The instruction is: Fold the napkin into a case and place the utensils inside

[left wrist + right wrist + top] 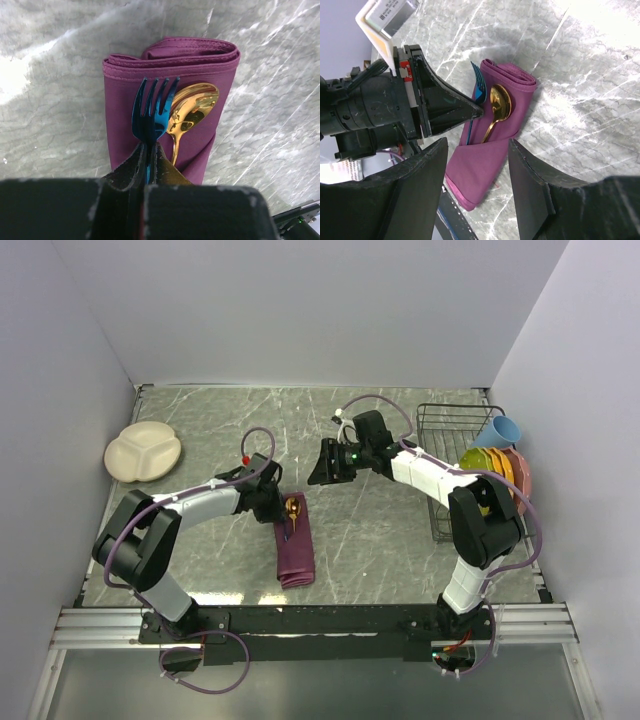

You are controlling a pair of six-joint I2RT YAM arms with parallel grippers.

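On the folded case (pixel 120 110), the gold spoon (pixel 192 107) is placed. Your left gripper (pixel 149 150) is clamped on the blue fork (pixel 152 112), not yet inserted. Your right gripper (pixel 477 145) stands with fingers apart.

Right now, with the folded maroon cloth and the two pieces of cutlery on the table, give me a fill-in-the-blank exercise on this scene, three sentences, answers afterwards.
1. The left gripper is shut on the handle of the bright ___ fork.
2. The shiny ___ spoon lies on the folded maroon-purple cloth napkin, beside the fork's tines.
3. The right gripper holds nothing; its jaws stand ___.

Missing words: blue; gold; open.
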